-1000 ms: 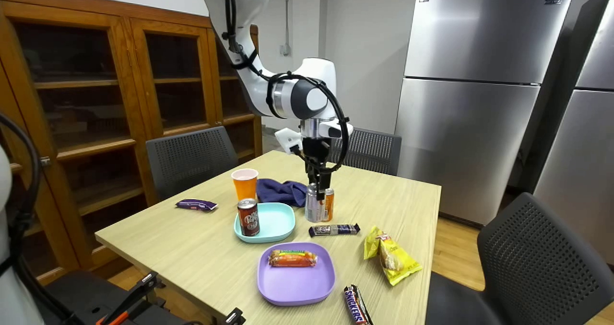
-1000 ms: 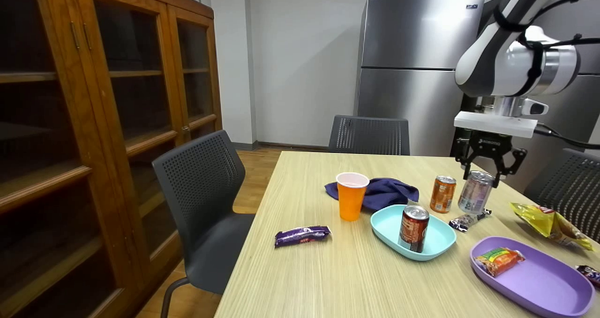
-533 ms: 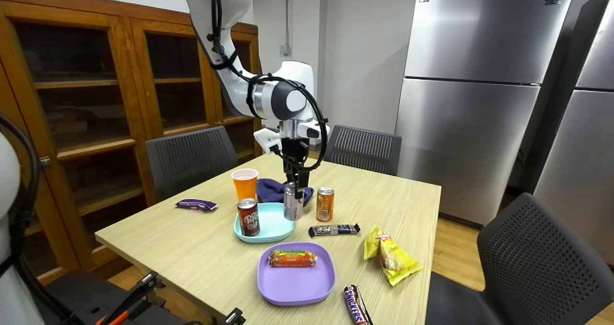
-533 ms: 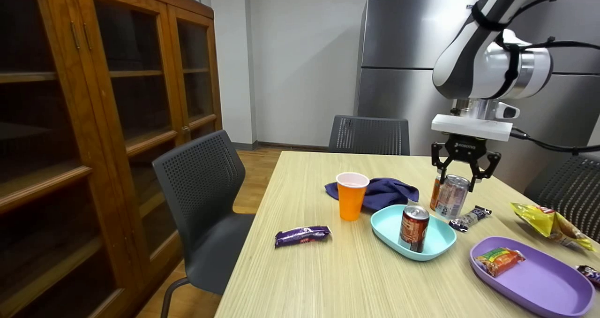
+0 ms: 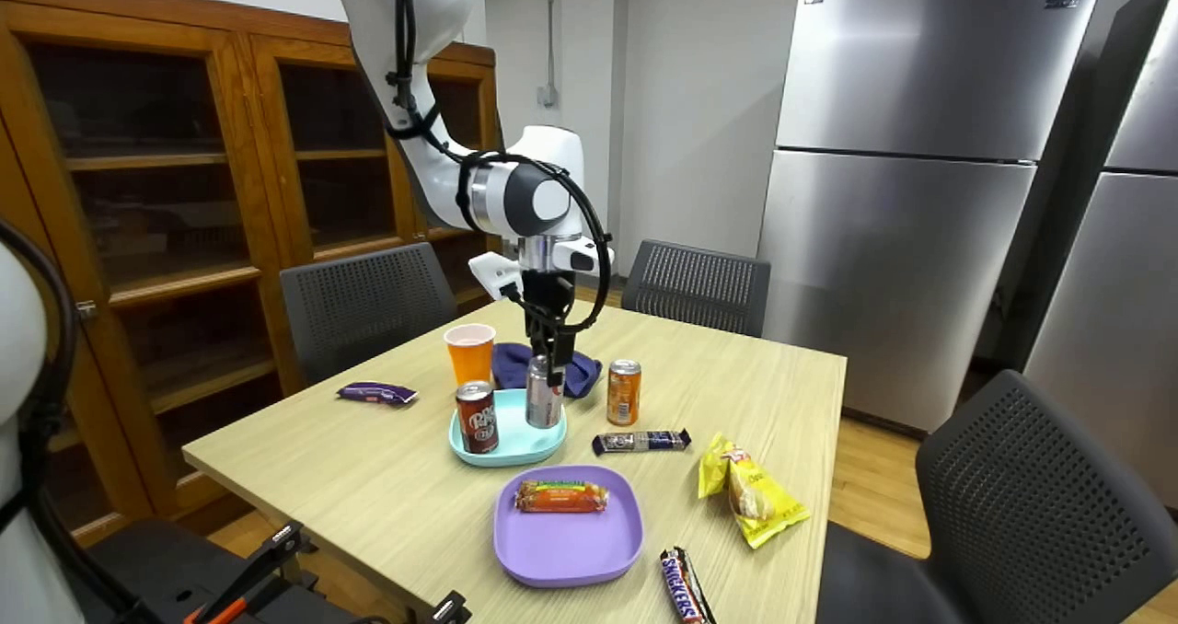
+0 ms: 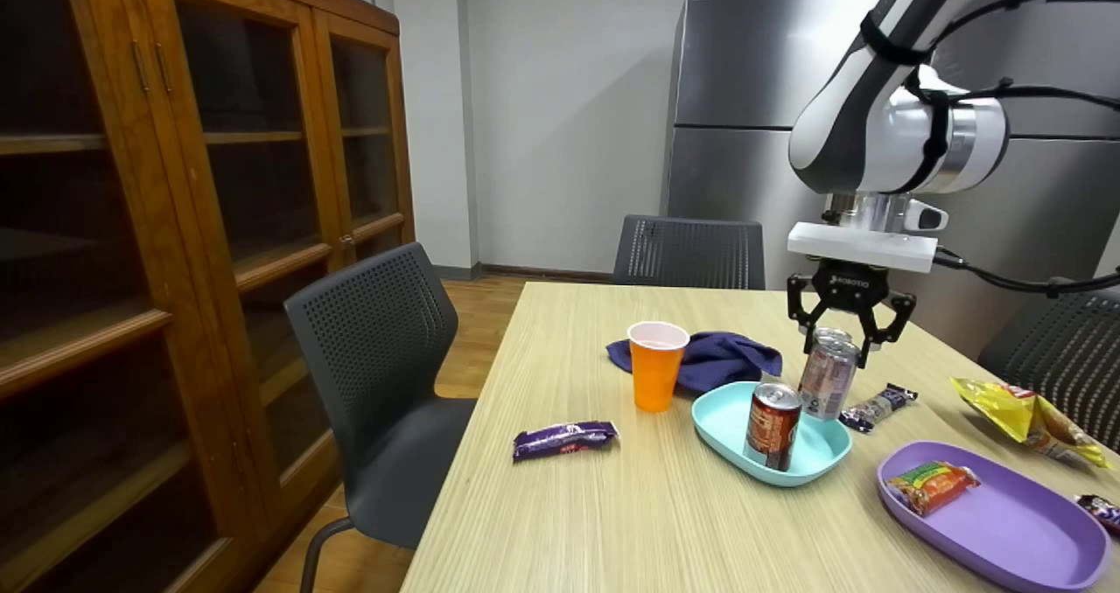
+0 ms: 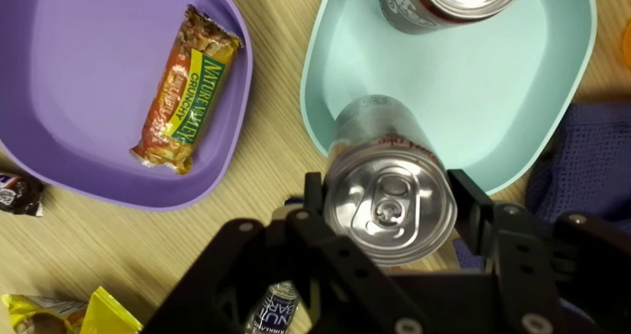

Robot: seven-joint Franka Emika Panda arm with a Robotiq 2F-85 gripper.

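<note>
silver can (image 7: pixel 389 183) now over turquoise plate (image 7: pixel 443 92)

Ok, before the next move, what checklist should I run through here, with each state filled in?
1. Grip of the gripper on the silver can: ok, clamped near its top.
2. Gap to the Dr Pepper can: ok, bare turquoise tray shows between them in the wrist view.
3. Dr Pepper can upright: ok.
4. Base of the silver can resting on the turquoise tray: cannot tell, contact is unclear.
5. Position of the blue cloth: ok, outside the turquoise tray.
</note>
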